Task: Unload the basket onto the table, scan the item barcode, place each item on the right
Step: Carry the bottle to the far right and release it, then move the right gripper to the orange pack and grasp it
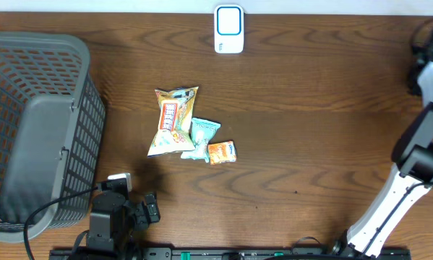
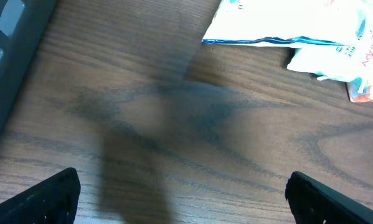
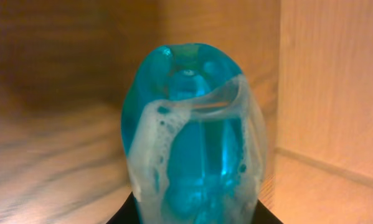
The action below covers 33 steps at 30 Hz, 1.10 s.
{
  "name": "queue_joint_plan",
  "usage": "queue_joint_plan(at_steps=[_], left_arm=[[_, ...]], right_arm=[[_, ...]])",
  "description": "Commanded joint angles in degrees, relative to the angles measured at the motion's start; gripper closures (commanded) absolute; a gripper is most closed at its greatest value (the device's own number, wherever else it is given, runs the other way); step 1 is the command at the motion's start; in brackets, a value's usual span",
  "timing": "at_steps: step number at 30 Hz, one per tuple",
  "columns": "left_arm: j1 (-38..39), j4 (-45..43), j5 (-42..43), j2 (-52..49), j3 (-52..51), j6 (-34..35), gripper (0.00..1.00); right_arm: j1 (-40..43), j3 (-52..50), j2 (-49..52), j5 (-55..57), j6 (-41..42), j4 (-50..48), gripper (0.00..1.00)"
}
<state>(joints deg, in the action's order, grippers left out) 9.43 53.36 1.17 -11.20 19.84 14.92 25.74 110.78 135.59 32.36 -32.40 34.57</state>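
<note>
Three snack packets lie together mid-table: a yellow one (image 1: 174, 121), a teal one (image 1: 202, 137) and a small orange one (image 1: 221, 152). A white and blue scanner (image 1: 229, 29) stands at the far edge. My left gripper (image 1: 152, 209) hovers low near the front edge, open and empty. In the left wrist view it (image 2: 189, 199) faces bare wood, with the packets (image 2: 279, 22) ahead to the right. My right gripper (image 1: 429, 54) is at the far right edge. The right wrist view shows it (image 3: 195, 214) shut on a translucent blue object (image 3: 192, 137), which fills the view.
A large grey plastic basket (image 1: 35, 130) takes up the left side of the table, close to my left arm. Its wall (image 2: 12, 37) shows at the left of the left wrist view. A wooden floor shows past the table's edge beside the right gripper.
</note>
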Motion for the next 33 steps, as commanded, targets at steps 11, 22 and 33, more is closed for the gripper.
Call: queue_joint_plan(at_steps=[11,22,33], left_arm=[[-0.3,0.1,-0.3,0.1,0.3,-0.7,0.02],[-0.3,0.1,-0.3,0.1,0.3,-0.7,0.02],[-0.3,0.1,-0.3,0.1,0.3,-0.7,0.02]], right_arm=[[2.9,0.2,-5.7,-7.5,29.4,2.2,0.08],[-7.9,0.2,-14.1,-55.4,44.8,12.6,0.01],[-28.2,-0.2,-13.6,-69.9,34.1,33.3,0.01]])
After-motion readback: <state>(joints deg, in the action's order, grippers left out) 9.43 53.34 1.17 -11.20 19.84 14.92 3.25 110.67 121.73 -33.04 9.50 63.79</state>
